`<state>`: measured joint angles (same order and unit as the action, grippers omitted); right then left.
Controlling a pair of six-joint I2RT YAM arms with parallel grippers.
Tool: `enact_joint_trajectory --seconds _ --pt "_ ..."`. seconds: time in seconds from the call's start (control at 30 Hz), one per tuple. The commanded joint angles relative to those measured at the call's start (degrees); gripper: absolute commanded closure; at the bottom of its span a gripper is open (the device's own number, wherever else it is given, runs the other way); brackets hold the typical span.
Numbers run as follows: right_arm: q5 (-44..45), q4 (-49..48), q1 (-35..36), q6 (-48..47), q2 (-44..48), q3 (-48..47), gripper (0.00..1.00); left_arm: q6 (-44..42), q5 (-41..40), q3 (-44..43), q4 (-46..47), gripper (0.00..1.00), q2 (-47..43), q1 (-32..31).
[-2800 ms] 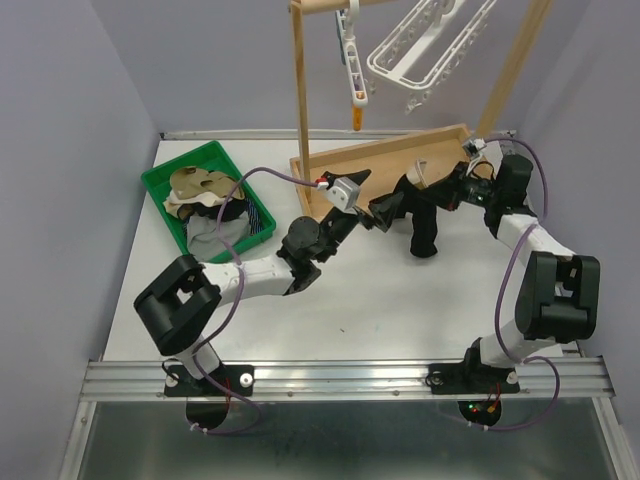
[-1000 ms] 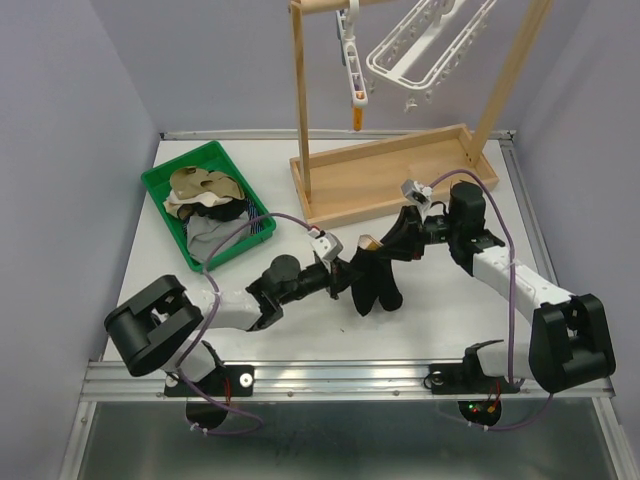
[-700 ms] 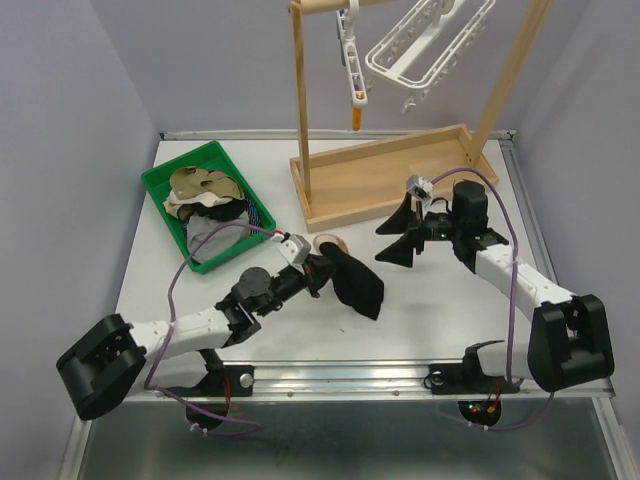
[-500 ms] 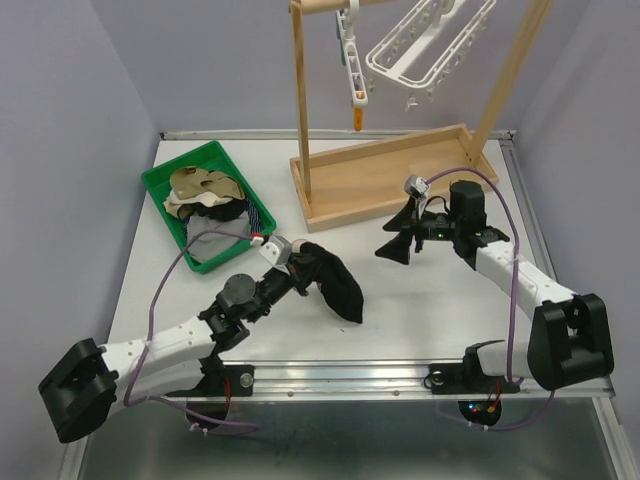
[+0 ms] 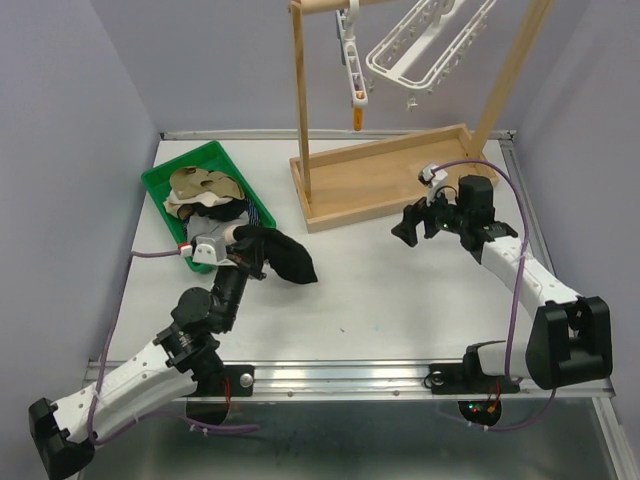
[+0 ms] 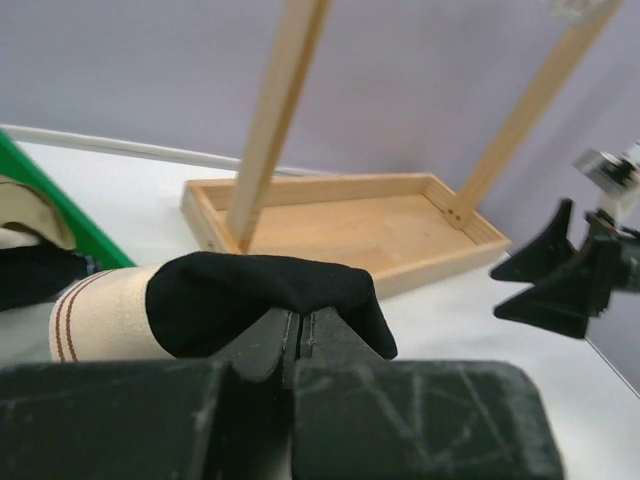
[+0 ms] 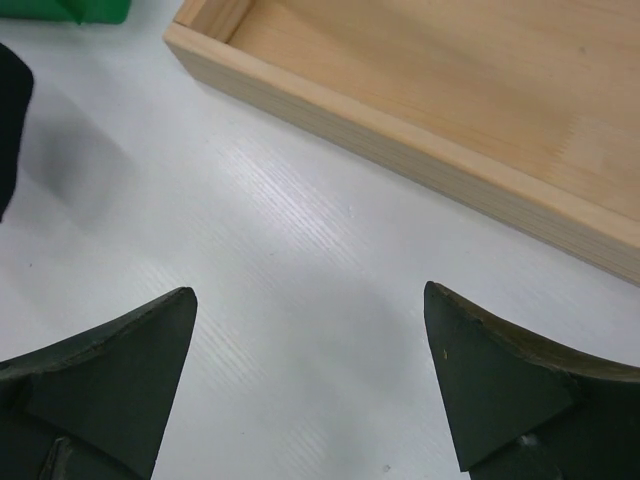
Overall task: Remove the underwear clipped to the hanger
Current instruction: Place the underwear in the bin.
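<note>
My left gripper [image 5: 252, 250] is shut on a black underwear [image 5: 287, 260] and holds it just off the right rim of the green bin [image 5: 158, 186]. In the left wrist view the black underwear [image 6: 262, 288] drapes over the closed jaws, a tan striped waistband showing on its left. My right gripper [image 5: 408, 225] is open and empty, low over the table in front of the wooden stand base [image 5: 385, 170]. Its fingers [image 7: 110, 350] stand wide over bare table. The white clip hanger [image 5: 428, 45] hangs from the rack with no cloth visible on it.
The green bin holds tan, grey, black and navy striped garments [image 5: 205, 195]. The rack's wooden uprights [image 5: 301, 110] rise from the tray-like base [image 7: 450, 100] at the back. A loose white clip piece [image 5: 352, 60] hangs near the left upright.
The right gripper let go of the black underwear, opened wide and drew back right. The left arm carried the garment leftward across the table to beside the green bin.
</note>
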<state>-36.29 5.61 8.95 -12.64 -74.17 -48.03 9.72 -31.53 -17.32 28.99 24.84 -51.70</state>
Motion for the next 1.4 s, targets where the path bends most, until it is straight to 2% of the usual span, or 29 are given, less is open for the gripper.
enact_joint_trajectory --seconds 0.0,0.07,0.1,0.2,0.33,0.43,0.47,0.57,0.67,0.83,1.07,1.2,1.3,1.33,1.37 --pt "4.39 0.54 -0.51 -0.36 2.10 -4.00 0.00 0.04 -11.44 -5.43 -4.73 1.00 1.08 2.38" --pt "4.74 0.81 -0.69 -0.71 2.19 -4.09 0.00 1.00 -11.10 -7.10 -5.17 1.00 3.01 6.84" --pt "4.83 0.90 -0.69 -0.80 2.28 -4.09 0.00 1.79 -8.75 -7.55 -5.26 1.00 3.80 6.88" --pt "4.74 1.16 -0.60 -1.15 2.45 -4.09 0.00 5.13 -0.77 -9.48 -3.87 1.00 8.01 18.35" --pt "4.83 1.42 -0.69 -1.59 2.63 -4.18 0.00 8.56 6.29 -13.17 -2.54 1.00 15.14 26.28" --pt "4.83 1.69 -0.69 -1.94 2.63 -4.18 0.00 11.81 11.39 -15.63 -0.53 1.00 19.71 35.67" --pt "4.74 1.86 -0.69 -2.03 2.63 -4.18 0.00 12.69 12.18 -16.94 -0.26 1.00 22.16 37.01" --pt "3.95 2.04 -0.69 -2.12 2.45 -4.26 0.00 14.54 14.04 -18.53 1.85 1.00 26.47 40.88" --pt "3.42 2.04 -0.69 -2.21 2.63 -4.09 0.00 13.84 13.25 -21.43 2.73 1.00 32.97 43.17" --pt "3.16 2.22 -0.69 -2.47 2.89 -4.18 0.00 15.24 11.49 -25.04 5.45 1.00 41.68 50.63" --pt "3.24 2.48 -0.69 -2.82 2.72 -4.35 0.00 16.30 7.27 -30.49 5.64 1.00 53.37 53.02" --pt "4.03 2.66 -0.69 -3.09 3.15 -4.44 0.00 18.15 13.92 -34.87 2.13 1.00 62.76 53.55" --pt "5.35 2.83 -0.78 -3.26 3.94 -4.53 0.00 19.55 17.36 -37.07 -1.65 0.89 67.42 54.42" --pt "5.53 2.92 -0.78 -3.44 4.12 -4.53 0.00 19.81 18.34 -37.34 -2.62 0.79 68.23 54.78" --pt "6.14 3.01 -0.78 -3.53 4.38 -4.70 0.00 19.99 20.17 -37.35 -2.80 0.74 69.28 55.47"
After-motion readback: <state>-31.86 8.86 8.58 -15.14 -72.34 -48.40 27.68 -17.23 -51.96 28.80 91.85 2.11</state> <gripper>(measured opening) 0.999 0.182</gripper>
